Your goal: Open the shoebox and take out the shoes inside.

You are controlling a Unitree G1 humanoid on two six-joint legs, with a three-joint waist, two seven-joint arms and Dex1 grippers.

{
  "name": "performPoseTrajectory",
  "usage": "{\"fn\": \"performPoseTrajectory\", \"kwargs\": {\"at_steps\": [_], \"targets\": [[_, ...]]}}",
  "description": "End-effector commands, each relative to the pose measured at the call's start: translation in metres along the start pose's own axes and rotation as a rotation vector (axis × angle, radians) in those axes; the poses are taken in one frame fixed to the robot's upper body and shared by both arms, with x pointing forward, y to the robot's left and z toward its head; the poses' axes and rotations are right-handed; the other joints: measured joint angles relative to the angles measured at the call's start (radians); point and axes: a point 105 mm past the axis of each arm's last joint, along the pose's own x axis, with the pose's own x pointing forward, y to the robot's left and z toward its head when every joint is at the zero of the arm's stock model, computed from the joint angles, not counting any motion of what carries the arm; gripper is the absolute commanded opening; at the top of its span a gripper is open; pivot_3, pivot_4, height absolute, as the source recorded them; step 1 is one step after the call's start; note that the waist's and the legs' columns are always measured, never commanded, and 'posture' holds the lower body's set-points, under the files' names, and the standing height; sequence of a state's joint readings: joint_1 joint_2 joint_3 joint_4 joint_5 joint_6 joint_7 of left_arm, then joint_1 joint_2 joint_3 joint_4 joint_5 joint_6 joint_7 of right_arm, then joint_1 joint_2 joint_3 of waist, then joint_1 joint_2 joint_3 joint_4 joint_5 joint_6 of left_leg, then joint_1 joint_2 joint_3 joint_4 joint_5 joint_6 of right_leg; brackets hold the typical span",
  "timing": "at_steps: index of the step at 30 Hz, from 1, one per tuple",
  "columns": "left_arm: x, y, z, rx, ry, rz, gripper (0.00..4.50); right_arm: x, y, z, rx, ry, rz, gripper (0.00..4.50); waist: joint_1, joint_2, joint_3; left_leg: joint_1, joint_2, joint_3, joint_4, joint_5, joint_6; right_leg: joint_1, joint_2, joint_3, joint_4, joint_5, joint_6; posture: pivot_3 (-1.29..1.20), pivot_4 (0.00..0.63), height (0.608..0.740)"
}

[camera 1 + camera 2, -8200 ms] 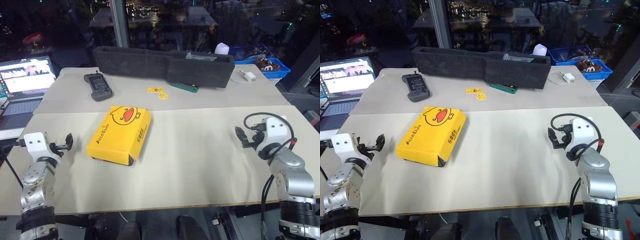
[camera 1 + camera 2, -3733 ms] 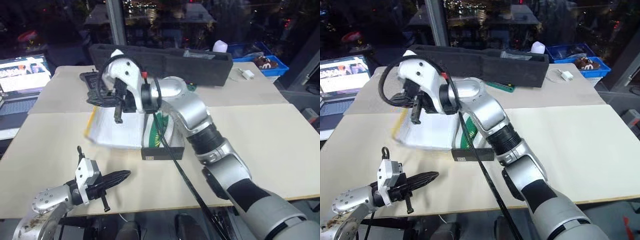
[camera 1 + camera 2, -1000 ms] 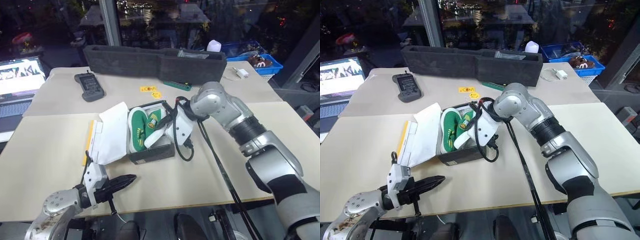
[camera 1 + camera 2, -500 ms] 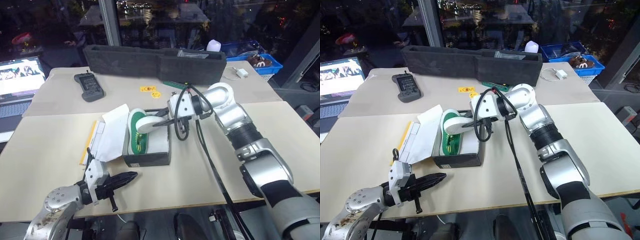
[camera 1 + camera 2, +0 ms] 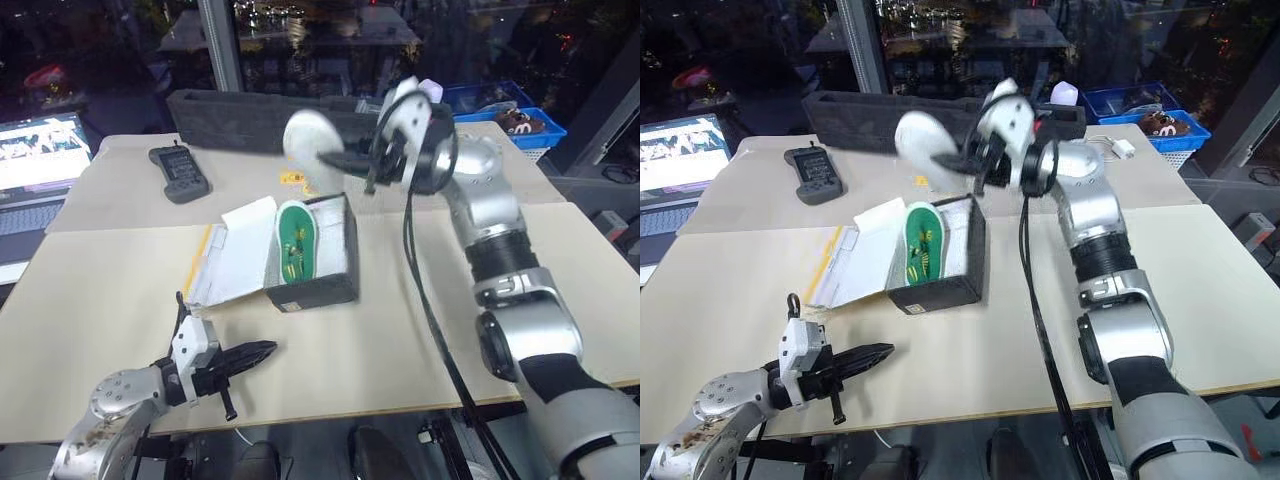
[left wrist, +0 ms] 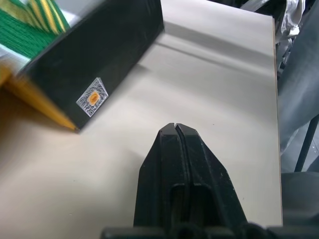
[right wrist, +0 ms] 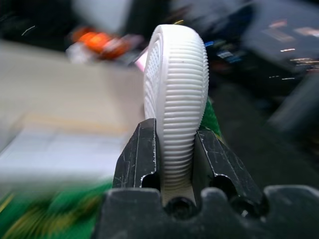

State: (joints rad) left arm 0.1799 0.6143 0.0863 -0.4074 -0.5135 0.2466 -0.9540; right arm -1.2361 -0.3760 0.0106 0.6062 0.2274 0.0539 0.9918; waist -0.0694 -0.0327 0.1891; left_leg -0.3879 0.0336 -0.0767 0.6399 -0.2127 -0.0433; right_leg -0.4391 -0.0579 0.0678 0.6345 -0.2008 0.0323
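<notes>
The shoebox (image 5: 318, 290) lies open at the table's middle, its lid (image 5: 238, 252) folded back to the left, white inside up. One green shoe (image 5: 294, 240) stands inside it. My right gripper (image 5: 338, 160) is raised well above the box's far side, shut on the other shoe (image 5: 308, 132), whose white sole faces the camera. In the right wrist view the ribbed white sole (image 7: 177, 94) sits pinched between the fingers (image 7: 137, 154). My left gripper (image 5: 258, 352) hovers shut and empty near the table's front edge, short of the box's dark corner (image 6: 99, 59).
A long dark grey foam tray (image 5: 270, 115) runs along the back. A black handheld device (image 5: 177, 172) lies at the back left, a laptop (image 5: 45, 155) further left. Yellow stickers (image 5: 295, 178) lie behind the box. A blue basket (image 5: 515, 112) stands at the back right.
My right gripper has risen and rolled, lifting one shoe out of the box into the air. The box has slid and turned a little. The left gripper has moved to the right, turned and shut.
</notes>
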Motion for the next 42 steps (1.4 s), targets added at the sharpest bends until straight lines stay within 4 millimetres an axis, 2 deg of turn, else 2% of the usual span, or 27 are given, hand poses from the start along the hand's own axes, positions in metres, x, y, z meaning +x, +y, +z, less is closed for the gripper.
{"fn": "performPoseTrajectory", "kwargs": {"at_steps": [1,5,8,12,15,18,22,25,31,34,36,39,40,41,42], "targets": [[0.000,0.001,0.002,0.017,-0.006,-0.008,0.00,-0.008,-0.009,0.020,0.049,-0.084,-0.067,0.46,-0.001,0.000,0.000,0.000,0.000,0.000,0.000,0.000,0.000,0.000,0.000,0.000,0.000,0.000,0.001,0.00,0.150,0.720],[0.000,0.000,0.002,0.016,-0.005,-0.011,0.00,-0.017,-0.021,0.024,0.138,-0.122,-0.173,0.46,-0.001,0.000,0.000,0.000,0.000,0.000,0.000,0.000,0.000,0.000,0.000,0.000,0.000,0.000,0.001,0.00,0.150,0.720],[-0.001,-0.001,0.002,0.016,-0.006,-0.011,0.00,-0.046,-0.047,0.012,-0.009,0.038,-0.353,0.46,0.004,0.001,0.000,0.000,0.000,0.000,0.000,0.000,0.000,0.000,0.000,0.000,0.000,-0.001,0.001,0.00,0.150,0.720],[-0.002,-0.001,0.003,0.016,-0.012,-0.007,0.00,-0.077,-0.059,0.004,-0.179,0.189,-0.451,0.46,0.014,0.001,0.001,-0.002,-0.001,0.000,0.000,0.000,0.000,0.000,0.000,0.000,-0.003,-0.001,0.003,0.00,0.150,0.720],[-0.002,-0.001,0.003,0.013,-0.012,-0.008,0.00,-0.105,-0.054,-0.029,-0.400,0.468,-0.455,0.46,0.014,0.001,0.001,-0.002,0.000,0.001,0.000,0.000,0.000,0.000,0.000,0.000,-0.003,-0.003,0.006,0.00,0.150,0.720],[-0.003,-0.002,0.004,0.014,-0.012,-0.011,0.00,-0.118,-0.038,-0.064,-0.544,0.666,-0.377,0.46,0.006,0.001,0.001,-0.001,0.000,0.001,0.000,0.000,0.000,0.000,0.000,0.000,-0.003,-0.004,0.007,0.00,0.150,0.720],[-0.003,-0.002,0.006,0.016,-0.016,-0.013,0.00,-0.140,-0.018,-0.121,-0.653,0.895,-0.299,0.46,-0.007,0.001,0.001,0.001,0.000,0.003,0.000,0.000,0.000,0.000,0.000,0.003,-0.002,-0.003,0.007,0.00,0.150,0.720],[-0.002,-0.004,0.009,0.017,-0.018,-0.018,0.00,-0.152,-0.010,-0.154,-0.682,0.999,-0.279,0.46,-0.006,0.001,0.001,0.000,0.000,0.003,0.000,0.000,0.000,0.000,0.000,0.003,-0.002,-0.003,0.007,0.00,0.150,0.720],[0.003,-0.005,0.015,0.018,-0.022,-0.025,0.00,-0.162,-0.017,-0.180,-0.682,1.086,-0.291,0.46,-0.001,0.001,0.001,0.000,-0.001,0.003,0.001,0.000,0.000,0.001,0.000,0.003,-0.003,-0.002,0.008,0.00,0.150,0.720],[0.005,-0.004,0.016,0.017,-0.023,-0.028,0.00,-0.160,-0.014,-0.187,-0.618,1.086,-0.287,0.46,0.000,0.001,0.001,0.000,-0.001,0.003,0.002,0.000,0.000,0.002,0.000,0.003,-0.003,-0.002,0.008,0.00,0.150,0.720],[0.005,-0.003,0.017,0.018,-0.023,-0.026,0.00,-0.157,-0.011,-0.189,-0.531,1.058,-0.306,1.44,-0.001,0.001,0.001,0.000,0.000,0.003,0.001,0.000,0.000,0.002,0.000,0.003,-0.003,-0.002,0.008,0.00,0.150,0.720],[0.005,-0.002,0.016,0.018,-0.023,-0.021,0.00,-0.155,-0.004,-0.189,-0.407,1.025,-0.310,2.40,-0.003,0.001,0.001,0.000,-0.001,0.003,0.002,0.000,0.000,0.002,0.000,0.003,-0.003,-0.002,0.008,0.00,0.150,0.720],[0.005,-0.002,0.016,0.018,-0.023,-0.021,0.00,-0.155,-0.002,-0.189,-0.386,1.024,-0.301,2.57,-0.003,0.001,0.001,0.000,-0.001,0.003,0.001,0.000,0.000,0.002,0.000,0.003,-0.003,-0.002,0.008,0.00,0.150,0.720],[0.005,-0.003,0.016,0.018,-0.023,-0.020,0.00,-0.155,-0.001,-0.188,-0.377,1.024,-0.293,3.08,-0.003,0.001,0.001,0.001,-0.001,0.003,0.001,0.000,0.000,0.002,0.000,0.003,-0.003,-0.002,0.008,0.00,0.150,0.720],[0.004,-0.004,0.016,0.017,-0.023,-0.020,0.00,-0.156,0.000,-0.187,-0.356,1.022,-0.286,3.33,-0.003,0.001,0.001,0.001,0.000,0.003,0.001,0.000,0.000,0.002,0.000,0.003,-0.003,-0.002,0.008,0.00,0.150,0.720]]}}
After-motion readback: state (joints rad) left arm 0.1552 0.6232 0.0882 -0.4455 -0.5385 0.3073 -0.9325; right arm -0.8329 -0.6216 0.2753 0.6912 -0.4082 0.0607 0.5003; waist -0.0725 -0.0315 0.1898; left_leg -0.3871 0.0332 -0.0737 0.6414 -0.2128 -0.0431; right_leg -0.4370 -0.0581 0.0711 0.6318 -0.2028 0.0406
